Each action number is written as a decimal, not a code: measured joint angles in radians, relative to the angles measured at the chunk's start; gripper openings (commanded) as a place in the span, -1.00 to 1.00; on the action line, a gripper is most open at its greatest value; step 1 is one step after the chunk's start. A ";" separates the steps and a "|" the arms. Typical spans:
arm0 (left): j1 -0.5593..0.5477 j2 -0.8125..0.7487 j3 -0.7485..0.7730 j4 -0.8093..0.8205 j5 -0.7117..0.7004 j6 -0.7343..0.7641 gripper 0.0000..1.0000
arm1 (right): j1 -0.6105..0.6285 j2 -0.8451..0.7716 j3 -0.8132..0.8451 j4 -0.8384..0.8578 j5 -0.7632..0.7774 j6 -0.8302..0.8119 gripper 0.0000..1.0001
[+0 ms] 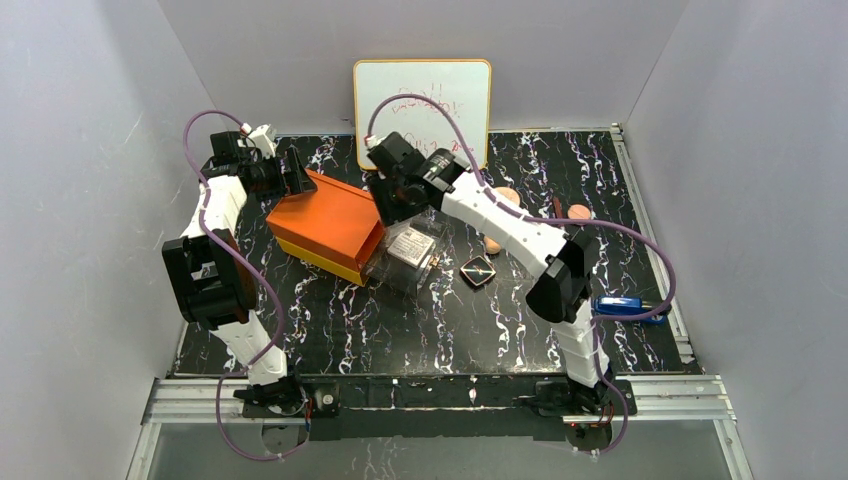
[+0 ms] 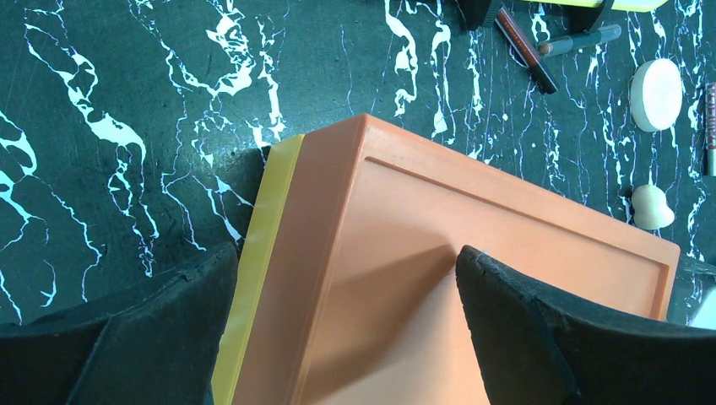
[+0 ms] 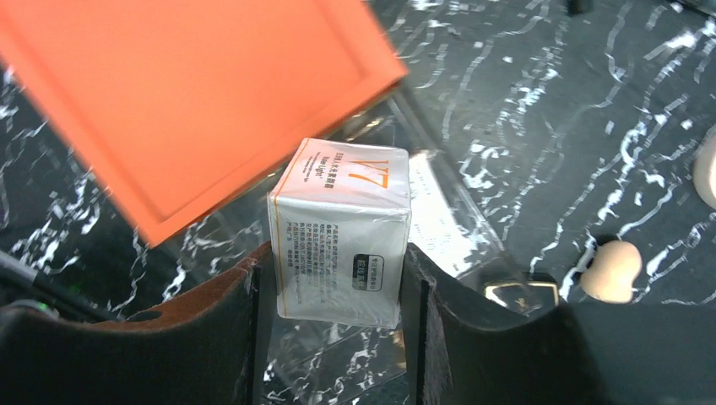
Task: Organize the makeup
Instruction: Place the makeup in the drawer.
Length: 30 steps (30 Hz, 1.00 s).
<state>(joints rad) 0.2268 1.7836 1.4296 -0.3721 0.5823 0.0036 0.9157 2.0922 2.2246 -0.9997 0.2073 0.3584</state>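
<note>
My right gripper (image 3: 333,258) is shut on a small white carton (image 3: 342,228) with printed text, held over the clear drawer (image 3: 443,215) pulled out of the orange box (image 1: 325,225). The makeup lies to the right of the drawer: a black square compact (image 1: 479,271), a tan egg-shaped sponge (image 1: 492,245), a peach disc (image 1: 579,212) and thin dark sticks (image 2: 525,38). My left gripper (image 2: 346,253) is open at the orange box's (image 2: 473,278) far left corner, one finger over its lid and one beside its yellow edge.
A whiteboard (image 1: 422,100) leans on the back wall. A blue stapler-like object (image 1: 625,307) lies near the right edge of the black marbled table (image 1: 400,330). Grey walls close in three sides.
</note>
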 measured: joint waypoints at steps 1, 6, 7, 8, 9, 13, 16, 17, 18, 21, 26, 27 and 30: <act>0.000 0.000 0.000 0.000 0.000 0.000 0.97 | 0.021 0.000 0.008 -0.002 -0.006 -0.008 -0.97; 0.000 -0.001 0.000 -0.002 0.000 0.000 0.97 | 0.070 0.000 0.044 -0.006 -0.007 -0.051 -0.97; 0.000 -0.001 0.000 -0.002 0.000 0.000 0.97 | 0.074 0.000 0.044 -0.009 0.002 -0.060 -0.97; 0.000 -0.001 0.000 -0.002 0.000 0.000 0.97 | 0.077 0.000 0.044 -0.014 0.010 -0.068 -0.97; 0.000 -0.001 0.000 -0.002 0.000 0.000 0.97 | 0.085 0.000 0.043 -0.024 0.023 -0.078 -0.97; 0.000 -0.001 0.000 -0.002 0.000 0.000 0.97 | 0.111 0.000 0.029 -0.033 0.093 -0.120 -0.97; 0.000 -0.002 0.000 -0.002 0.000 0.000 0.97 | 0.147 0.000 0.000 -0.033 0.169 -0.153 -0.97; 0.000 -0.002 0.000 -0.002 0.000 0.000 0.97 | 0.161 0.000 -0.010 -0.033 0.196 -0.166 -0.97; 0.000 -0.002 0.000 -0.002 0.000 0.000 0.97 | 0.177 0.000 -0.015 -0.035 0.223 -0.180 -0.97; 0.000 -0.002 0.000 -0.002 0.000 0.000 0.97 | 0.215 0.006 -0.016 -0.038 0.299 -0.215 -0.97; 0.000 -0.002 0.000 -0.002 0.000 0.000 0.97 | 0.253 0.011 -0.055 -0.020 0.408 -0.259 -0.97; 0.000 -0.002 0.000 -0.002 0.000 0.000 0.97 | 0.256 0.011 -0.073 -0.014 0.428 -0.265 -0.97; 0.000 -0.002 0.000 -0.002 0.000 0.000 0.97 | 0.257 0.011 -0.150 0.009 0.494 -0.288 -0.97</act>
<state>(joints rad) 0.2268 1.7821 1.4296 -0.3744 0.5819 0.0036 1.1728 2.1033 2.0743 -0.9905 0.7017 0.0704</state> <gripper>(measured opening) 0.984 0.566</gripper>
